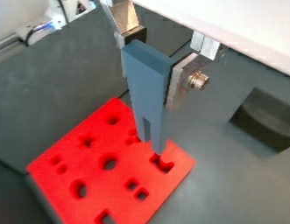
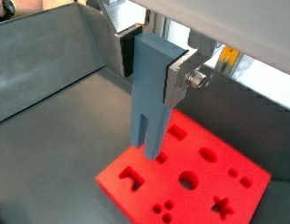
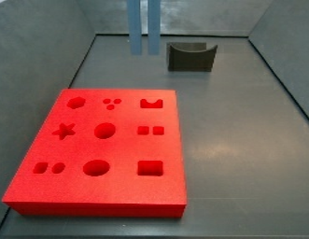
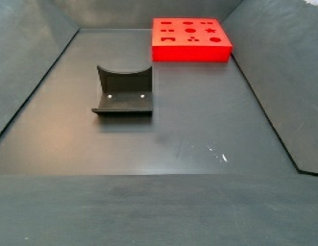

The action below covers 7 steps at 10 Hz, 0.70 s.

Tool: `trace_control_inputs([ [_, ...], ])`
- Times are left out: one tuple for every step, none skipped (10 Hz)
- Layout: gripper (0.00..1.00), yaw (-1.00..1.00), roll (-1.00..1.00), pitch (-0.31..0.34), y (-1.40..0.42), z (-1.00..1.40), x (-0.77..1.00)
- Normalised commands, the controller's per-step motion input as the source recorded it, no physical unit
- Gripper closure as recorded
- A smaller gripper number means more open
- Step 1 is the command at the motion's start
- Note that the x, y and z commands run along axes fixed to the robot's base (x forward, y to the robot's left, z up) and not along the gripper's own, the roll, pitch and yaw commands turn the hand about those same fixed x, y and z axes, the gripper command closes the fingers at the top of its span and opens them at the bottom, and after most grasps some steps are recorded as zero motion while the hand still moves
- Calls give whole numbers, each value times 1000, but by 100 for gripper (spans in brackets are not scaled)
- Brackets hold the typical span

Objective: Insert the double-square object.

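Note:
The double-square object [image 1: 147, 96] is a tall steel-blue bar with two parallel square prongs at its lower end. My gripper [image 1: 153, 66] is shut on its upper part and holds it upright in the air above the flat red board [image 1: 82, 153]. The silver fingers [image 1: 185, 80] press on both sides of the bar. Both wrist views show this; the bar [image 2: 150, 114] hangs over the board [image 2: 211, 188] with its prongs well above the holes. In a side view only the two prongs [image 3: 143, 26] show, above the board's [image 3: 32, 187] far end. The gripper itself is out of both side views.
The dark fixture [image 3: 190, 56] stands on the grey floor beyond the board; it also shows in a wrist view [image 1: 266, 118] and a side view [image 4: 123, 91]. Sloping grey walls [image 3: 45, 47] enclose the floor. The red board [image 4: 191, 53] lies at the near end.

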Motion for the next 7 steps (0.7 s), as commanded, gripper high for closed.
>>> trace_control_inputs([
  [100, 0, -500, -10, -263, 137, -91],
  [100, -3, -427, -76, -369, -109, -51],
  [100, 94, 0, -21, -29, 0, -97],
  [100, 86, 13, -64, -114, -360, 0],
  [100, 157, 70, -14, -157, -580, 11],
  [100, 346, 177, -104, -317, -537, -51],
  [100, 326, 240, -116, -311, -369, -77],
])
